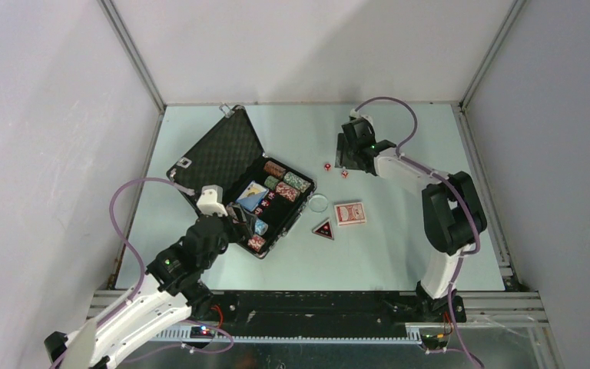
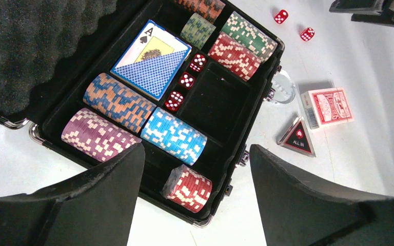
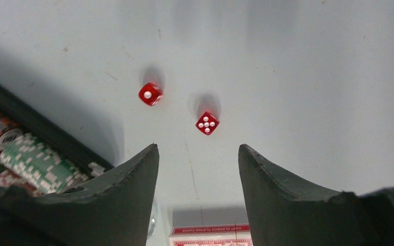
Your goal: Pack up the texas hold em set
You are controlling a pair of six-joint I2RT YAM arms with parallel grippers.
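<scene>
The black briefcase (image 1: 217, 154) lies open at the table's left, its foam lid (image 2: 25, 46) folded back. Inside are several chip stacks (image 2: 173, 135), a blue card deck (image 2: 151, 59) and three red dice (image 2: 186, 80). My left gripper (image 1: 240, 219) (image 2: 197, 147) hovers open over the case's near corner, above a red chip stack (image 2: 189, 188). Two red dice (image 3: 150, 94) (image 3: 207, 123) lie on the table just ahead of my right gripper (image 1: 341, 157) (image 3: 198, 146), which is open and empty. The red deck (image 1: 350, 213) and black-red triangle (image 1: 323, 229) lie right of the case.
A small clear disc (image 1: 319, 203) rests on the table against the case's right edge, between the case and the red deck. Grey walls and metal frame rails (image 1: 134, 61) enclose the table on three sides.
</scene>
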